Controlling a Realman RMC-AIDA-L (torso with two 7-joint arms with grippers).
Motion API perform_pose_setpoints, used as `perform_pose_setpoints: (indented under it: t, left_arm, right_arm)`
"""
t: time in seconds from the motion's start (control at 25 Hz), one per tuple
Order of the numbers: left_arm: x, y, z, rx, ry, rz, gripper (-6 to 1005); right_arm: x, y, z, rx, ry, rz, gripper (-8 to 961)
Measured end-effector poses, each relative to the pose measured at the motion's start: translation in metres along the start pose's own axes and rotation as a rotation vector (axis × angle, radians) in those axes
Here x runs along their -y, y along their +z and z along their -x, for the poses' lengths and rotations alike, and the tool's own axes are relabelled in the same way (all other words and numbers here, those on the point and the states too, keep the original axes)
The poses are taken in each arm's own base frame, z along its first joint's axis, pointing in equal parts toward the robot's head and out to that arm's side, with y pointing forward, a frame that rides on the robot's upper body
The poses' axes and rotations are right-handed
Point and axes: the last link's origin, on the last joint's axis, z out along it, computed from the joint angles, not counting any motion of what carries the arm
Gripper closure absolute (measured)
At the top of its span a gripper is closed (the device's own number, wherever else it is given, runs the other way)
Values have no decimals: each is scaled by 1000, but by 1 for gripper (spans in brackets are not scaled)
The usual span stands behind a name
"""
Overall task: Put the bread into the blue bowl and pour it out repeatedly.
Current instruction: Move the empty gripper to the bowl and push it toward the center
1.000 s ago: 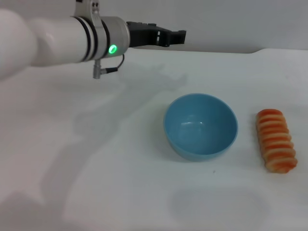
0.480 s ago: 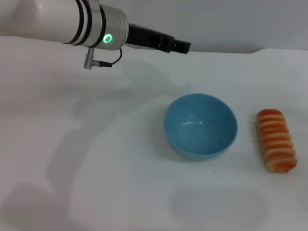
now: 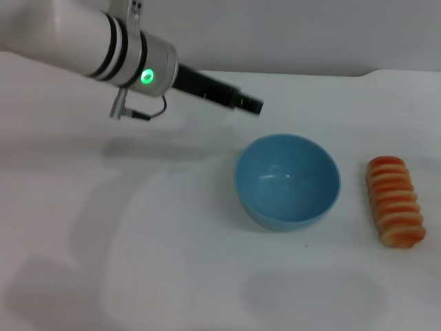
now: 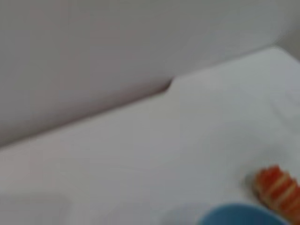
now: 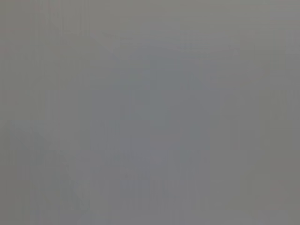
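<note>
Bread (image 3: 395, 201) lay on the white worktop (image 3: 138, 262) at the right, ridged orange top upward, its length running from far to near. The blue bowl (image 3: 287, 181) stood upright just left of it, apart from it, with nothing inside. The left arm (image 3: 89, 48) reached in from the far left, above the worktop, and its dark left claw (image 3: 251, 105) hung just beyond the bowl's far-left rim, touching nothing. Whether that claw was wide or narrow could not be told from this angle. In the left wrist view the bowl's rim (image 4: 239, 214) and one end of the bread (image 4: 279, 190) showed close together. The right claw was not visible; its wrist view showed only flat grey.
</note>
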Motion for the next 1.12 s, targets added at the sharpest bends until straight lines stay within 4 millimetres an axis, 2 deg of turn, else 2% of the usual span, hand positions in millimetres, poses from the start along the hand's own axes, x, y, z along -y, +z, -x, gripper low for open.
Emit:
perform_pose_setpoints:
  t: [0.28, 0.56, 0.68, 1.12]
  left_arm:
    - [2, 11, 16, 54, -54, 13, 182]
    - [-11, 34, 26, 74, -38, -5, 178]
    - [-13, 37, 24, 65, -32, -12, 175]
    - [4, 49, 39, 95, -79, -56, 174]
  right_arm:
    - [0, -4, -3, -14, 14, -12, 137]
    - [3, -8, -4, -16, 13, -21, 138]
    - [4, -9, -5, -18, 13, -24, 138]
    - [8, -11, -6, -25, 15, -40, 138]
